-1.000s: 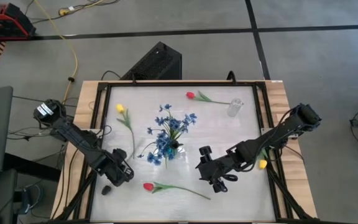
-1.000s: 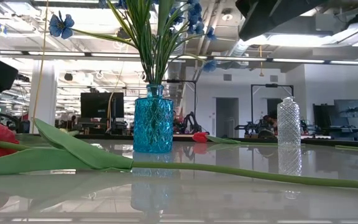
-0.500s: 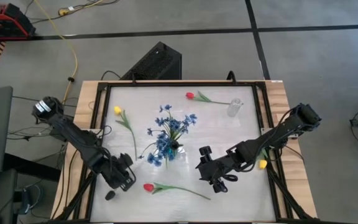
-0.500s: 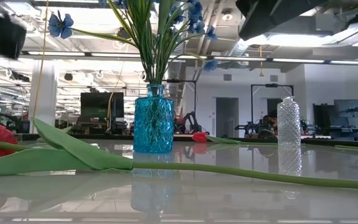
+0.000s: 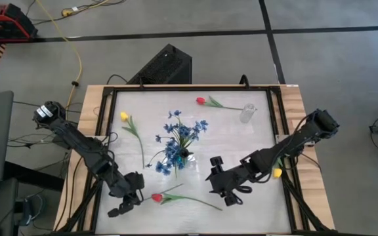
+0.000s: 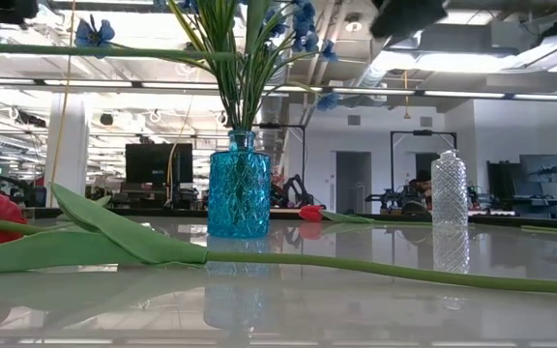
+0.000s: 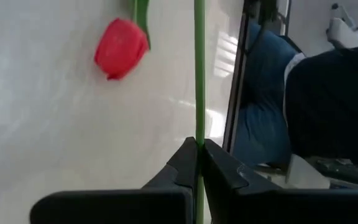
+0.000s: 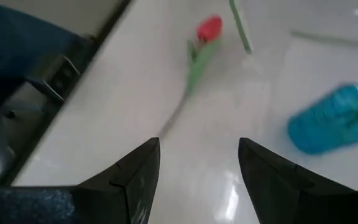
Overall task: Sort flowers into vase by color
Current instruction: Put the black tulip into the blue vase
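Now, near the front-left of the white glossy tabletop [image 5: 195, 137]: left gripper [image 7: 198, 163] clamped tight on a thin green stem [image 7: 199, 68], fingers pinched together around it, poised just beside the red tulip with a long green leaf and stem [image 5: 157, 196] lying flat on the surface. Right gripper [image 8: 197, 163] about half open and holding nothing, hovering right of centre, just past the far end of that tulip's stem. At the middle, upright: a blue textured glass vase [image 6: 238, 195] filled with blue sprays of small blossoms [image 5: 179, 139]. Further back, lying flat and well apart: a second red tulip [image 5: 201, 101] beside a clear textured glass vase [image 6: 449, 190], and a yellow tulip [image 5: 125, 116] left of the blue vase.
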Tool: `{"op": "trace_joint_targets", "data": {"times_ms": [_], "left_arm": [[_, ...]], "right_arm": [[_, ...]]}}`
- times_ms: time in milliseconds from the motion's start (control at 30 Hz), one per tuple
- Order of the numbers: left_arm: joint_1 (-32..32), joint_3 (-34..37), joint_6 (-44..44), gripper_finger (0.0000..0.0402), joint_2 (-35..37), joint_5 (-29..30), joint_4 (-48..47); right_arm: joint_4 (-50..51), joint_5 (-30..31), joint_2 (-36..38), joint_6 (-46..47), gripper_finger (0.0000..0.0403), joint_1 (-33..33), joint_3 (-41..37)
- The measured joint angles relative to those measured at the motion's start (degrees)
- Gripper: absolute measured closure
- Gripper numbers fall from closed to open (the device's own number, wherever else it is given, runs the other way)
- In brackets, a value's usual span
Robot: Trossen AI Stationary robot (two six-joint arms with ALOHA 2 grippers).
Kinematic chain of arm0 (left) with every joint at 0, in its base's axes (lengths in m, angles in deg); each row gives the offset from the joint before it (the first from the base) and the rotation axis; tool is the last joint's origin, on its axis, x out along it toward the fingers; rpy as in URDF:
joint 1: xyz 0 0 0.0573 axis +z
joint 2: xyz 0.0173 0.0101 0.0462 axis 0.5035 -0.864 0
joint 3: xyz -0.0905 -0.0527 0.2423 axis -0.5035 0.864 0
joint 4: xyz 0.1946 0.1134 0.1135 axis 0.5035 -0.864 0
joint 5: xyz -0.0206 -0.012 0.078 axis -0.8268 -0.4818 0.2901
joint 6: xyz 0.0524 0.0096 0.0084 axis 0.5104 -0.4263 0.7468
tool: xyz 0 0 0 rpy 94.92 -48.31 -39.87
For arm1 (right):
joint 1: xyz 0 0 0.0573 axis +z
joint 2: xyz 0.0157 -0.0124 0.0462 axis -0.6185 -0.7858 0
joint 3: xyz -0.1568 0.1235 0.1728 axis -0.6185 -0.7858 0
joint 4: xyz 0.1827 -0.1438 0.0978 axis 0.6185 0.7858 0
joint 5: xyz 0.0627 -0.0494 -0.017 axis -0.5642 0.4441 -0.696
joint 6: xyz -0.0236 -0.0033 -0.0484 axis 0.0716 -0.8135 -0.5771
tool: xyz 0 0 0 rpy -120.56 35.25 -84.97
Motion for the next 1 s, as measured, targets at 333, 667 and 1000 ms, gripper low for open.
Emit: {"op": "trace_joint_targets", "data": {"times_ms": [333, 667, 1000], "left_arm": [[6.4, 0.0, 10.1, 0.04, -4.6, -4.0, 9.7], [9.1, -5.9, 11.9, 0.04, -15.9, -6.6, 14.7], [10.5, -11.5, 13.4, 0.04, -20.3, -3.4, 14.8]], "right_arm": [[-10.5, 5.5, -0.8, -2.3, 0.0159, 4.0, 0.2], [-11.7, 7.4, -9.1, -12.3, 0.0159, 7.4, 8.8], [1.0, 13.2, -21.7, -10.7, 0.0159, 4.2, 21.5]]}}
